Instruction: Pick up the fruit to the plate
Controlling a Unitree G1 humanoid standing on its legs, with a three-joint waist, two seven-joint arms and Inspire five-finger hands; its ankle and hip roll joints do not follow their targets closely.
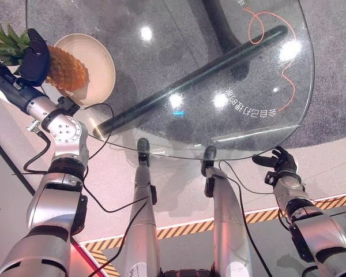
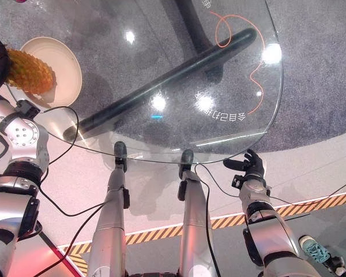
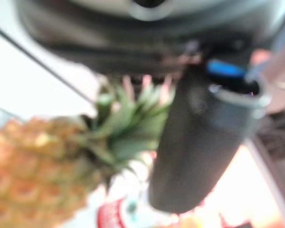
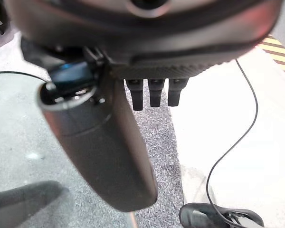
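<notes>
Dark fingers of the left hand [image 1: 34, 57] were curled round the pineapple [image 1: 64, 68] near its leafy crown, holding the fruit partly over the rim of the cream plate [image 1: 98, 60] at the left edge of the glass desk [image 1: 219, 69]. The right hand [image 1: 279, 164] hung off the desk's near edge, fingers relaxed and holding nothing. The placing step appeared in hand; the next move would call for lowering the fruit onto the plate and releasing.

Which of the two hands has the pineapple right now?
The left hand, up over the plate, is curled round the pineapple near its leafy crown. The right hand hangs off the glass table's near edge with relaxed fingers, holding nothing.
</notes>
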